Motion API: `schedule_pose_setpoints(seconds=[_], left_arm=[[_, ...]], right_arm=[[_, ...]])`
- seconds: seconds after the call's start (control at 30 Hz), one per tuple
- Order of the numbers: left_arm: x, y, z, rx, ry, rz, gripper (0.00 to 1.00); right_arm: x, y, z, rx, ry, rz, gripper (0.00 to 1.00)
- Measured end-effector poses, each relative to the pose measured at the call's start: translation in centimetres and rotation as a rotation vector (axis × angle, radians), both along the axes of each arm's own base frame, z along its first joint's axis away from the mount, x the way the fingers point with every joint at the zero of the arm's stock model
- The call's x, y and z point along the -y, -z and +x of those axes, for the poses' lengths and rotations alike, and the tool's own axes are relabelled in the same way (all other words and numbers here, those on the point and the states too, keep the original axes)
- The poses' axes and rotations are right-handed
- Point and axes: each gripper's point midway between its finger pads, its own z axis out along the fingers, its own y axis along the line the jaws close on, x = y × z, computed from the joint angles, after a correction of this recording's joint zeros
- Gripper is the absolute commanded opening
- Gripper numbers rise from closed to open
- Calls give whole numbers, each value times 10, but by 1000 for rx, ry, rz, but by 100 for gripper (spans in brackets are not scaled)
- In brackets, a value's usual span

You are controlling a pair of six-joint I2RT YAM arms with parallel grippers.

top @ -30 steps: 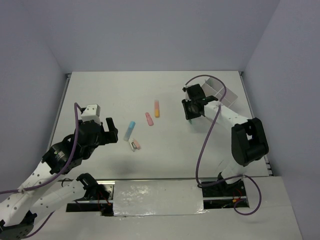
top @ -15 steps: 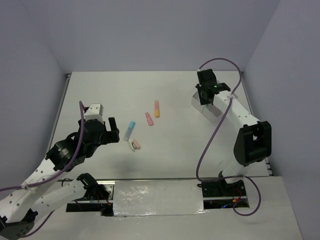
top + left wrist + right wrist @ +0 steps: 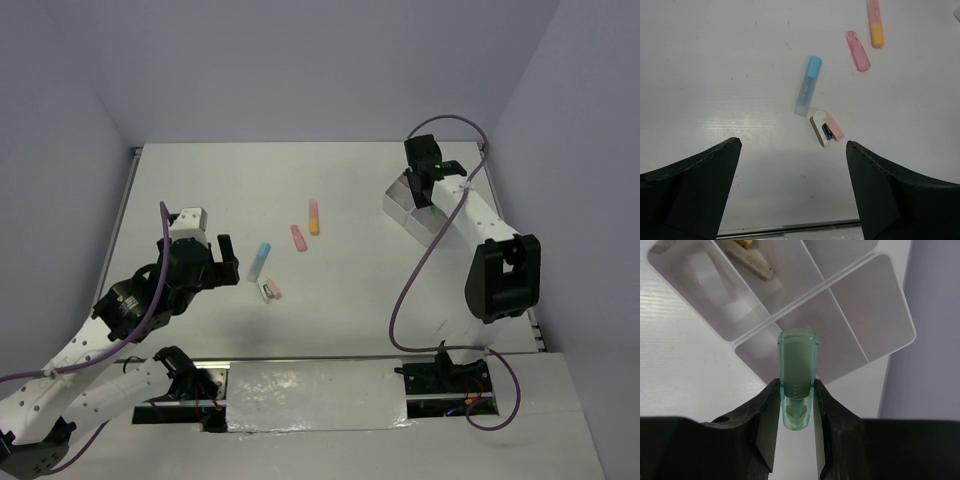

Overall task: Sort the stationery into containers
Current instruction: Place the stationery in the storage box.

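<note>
My right gripper (image 3: 796, 405) is shut on a pale green capped piece (image 3: 797, 367) and holds it above the white six-compartment tray (image 3: 890, 305), over its near compartment. In the top view the right gripper (image 3: 432, 185) hangs over the tray (image 3: 400, 205) at the far right. My left gripper (image 3: 792, 190) is open and empty, above bare table. Beyond it lie a blue piece (image 3: 807, 85), a pink-and-white small stapler (image 3: 825, 128), a pink piece (image 3: 858, 50) and an orange piece (image 3: 874, 22). The same pieces show mid-table in the top view: blue piece (image 3: 260, 259), pink piece (image 3: 298, 238), orange piece (image 3: 314, 217).
A beige piece (image 3: 752, 262) lies in a far compartment of the tray. Grey walls close in the table at the back and sides; the right wall (image 3: 935, 340) stands just beyond the tray. The table's near edge (image 3: 790, 229) is just below my left gripper.
My right gripper has carried the green piece from mid-table rightward and back to above the tray. The left arm shifted slightly, then stayed still.
</note>
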Motion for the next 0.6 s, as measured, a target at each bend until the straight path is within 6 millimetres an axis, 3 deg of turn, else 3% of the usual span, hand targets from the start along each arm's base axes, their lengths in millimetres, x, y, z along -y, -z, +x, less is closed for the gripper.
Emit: schedule_pose_setpoints(seconds=[0.2,0.6], left_arm=[[0,0,0,0,1,-1,99],[1,0,0,-1,4,-1,99]], right_arm=[[6,23,-11,-56,-32,-43,0],[9,22,-8,-48,-37,-68,1]])
